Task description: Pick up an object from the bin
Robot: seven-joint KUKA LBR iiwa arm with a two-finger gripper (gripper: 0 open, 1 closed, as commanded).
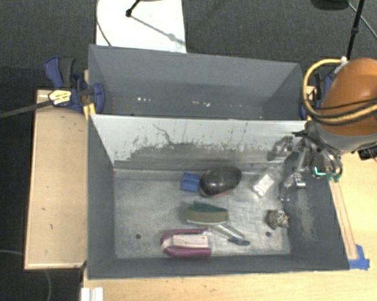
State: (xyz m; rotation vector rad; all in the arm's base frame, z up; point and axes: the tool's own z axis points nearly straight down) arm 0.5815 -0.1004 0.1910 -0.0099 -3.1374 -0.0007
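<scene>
Pincer hangs low at the right end of the grey bin, close to the right wall, under the arm's orange cover; open or shut cannot be told from this angle, and nothing is seen held in it; nearest things: a pale clear scrap just beside the pincer on its left, and a small dark lumpy thing just below the pincer in the view, lying on the bin floor, apart from it; further left of the pincer, a dark grey oval lump touching a blue block; left and below, a green-and-tan brush-like piece, a thin blue-tipped stick, and a purple-and-white packet, all well apart from the pincer.
</scene>
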